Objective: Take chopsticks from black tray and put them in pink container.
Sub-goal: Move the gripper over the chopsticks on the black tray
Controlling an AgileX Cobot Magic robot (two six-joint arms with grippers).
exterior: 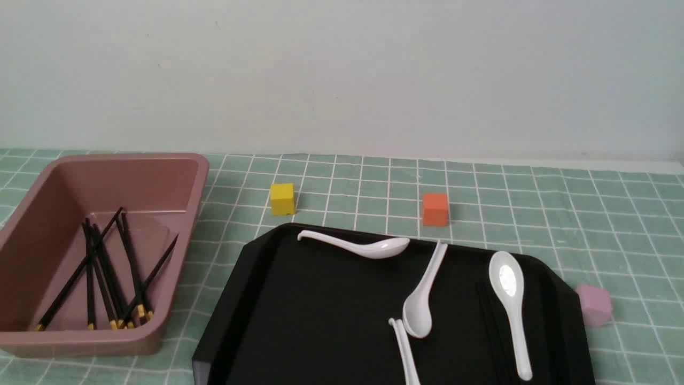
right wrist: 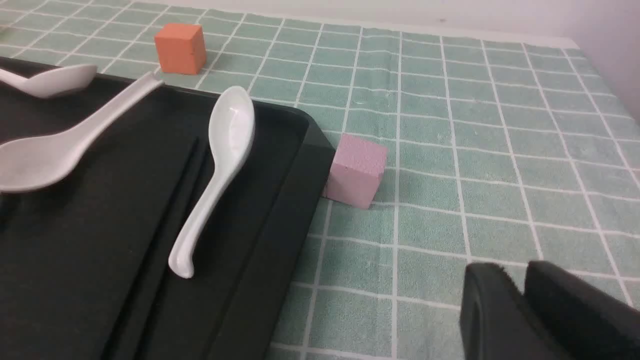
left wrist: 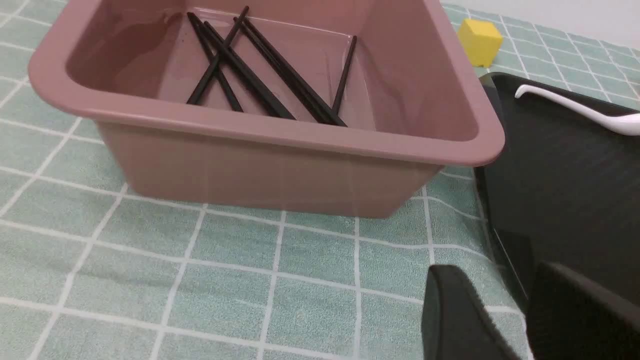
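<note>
several thin tapered chopsticks (exterior: 107, 272) cross inside the glossy round-cornered pink container (exterior: 181, 160).

The tray (exterior: 320, 310) is matt black plastic. The bin (left wrist: 280, 165) is smooth pink plastic with a soft sheen. Spoons (exterior: 507, 283) on the tray look glazed, shiny white. Chopsticks (left wrist: 250, 72) are smooth black. The cloth (right wrist: 450, 150) under the tray is matt, nubbly; the pink cube (right wrist: 356, 170) beside the tray is grainy, foam-like, matt.
</note>
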